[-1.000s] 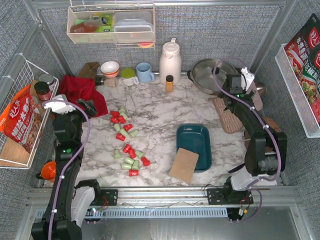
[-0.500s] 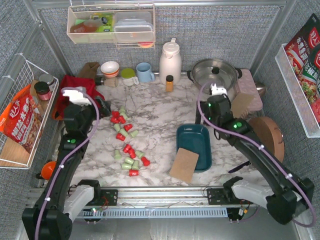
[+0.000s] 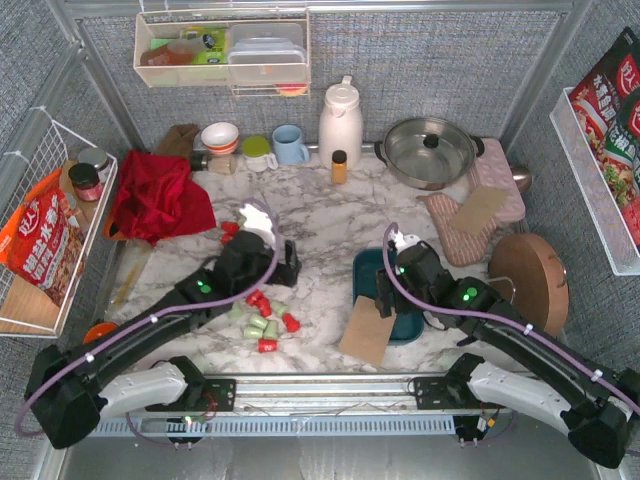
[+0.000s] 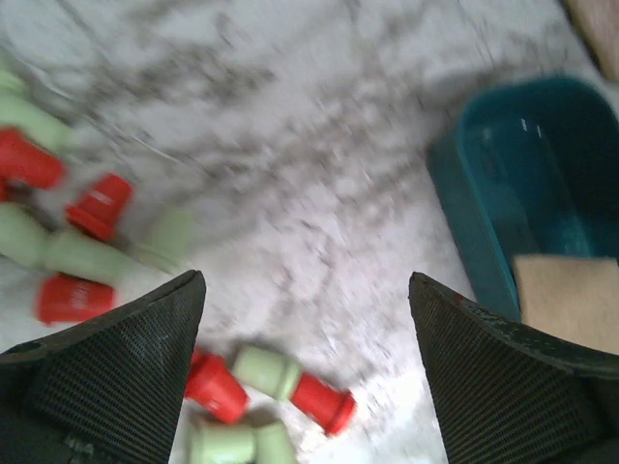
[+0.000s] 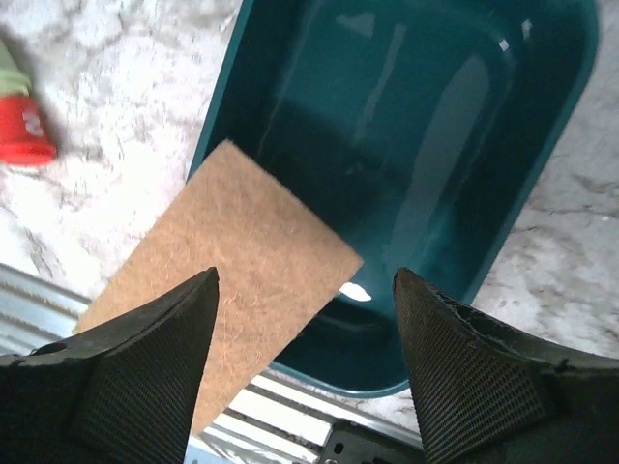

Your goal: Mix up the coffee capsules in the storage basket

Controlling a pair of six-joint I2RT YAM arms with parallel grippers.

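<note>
Left of the storage basket (image 3: 364,268), well apart from it, the coffee capsules (image 3: 262,312) are lying loose on the marble table (image 3: 320,215). Red ones and pale green ones are mixing in one long scattered group. In the left wrist view, which is a little blurred, I am seeing several capsules (image 4: 261,372) lying on their sides.

Between this group and the basket, nearer to the capsules, the left gripper (image 3: 287,265) is hanging over the table. Its claw is released: the two fingers (image 4: 116,358) are standing wide apart and marble and some capsules are showing between them.

The basket (image 5: 542,126) itself is sitting flat on the table, and its glossy teal floor is catching the light. A brown fibre card (image 3: 366,330) is lying across the basket's near left corner. One part of the card is resting on the rim and the other part is reaching out over the table.

Over this same corner of the basket the right gripper (image 3: 388,292) is hovering. Its claw is also released, grasping nothing, and the card (image 5: 232,251) and the basket floor are showing below its fingers (image 5: 135,377).
</note>
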